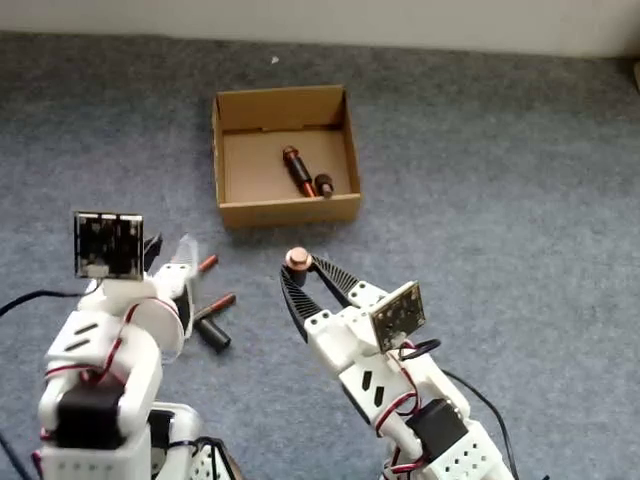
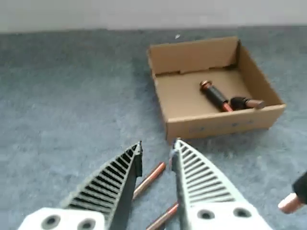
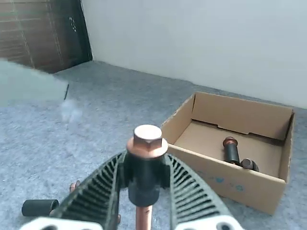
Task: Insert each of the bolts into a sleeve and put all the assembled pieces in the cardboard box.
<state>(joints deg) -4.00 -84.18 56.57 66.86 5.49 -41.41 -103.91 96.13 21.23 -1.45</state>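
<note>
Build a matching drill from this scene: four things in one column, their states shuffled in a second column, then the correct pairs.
1. Left gripper
2. Right gripper
3. Brown cardboard box
4. Loose black cylindrical sleeve

A. Lies empty on the grey carpet
B. Shut on an upright sleeved copper bolt
C. Holds two sleeved bolts
D. Open, gripping nothing

Pairs: 1-D, 2-B, 3-C, 4-A
</note>
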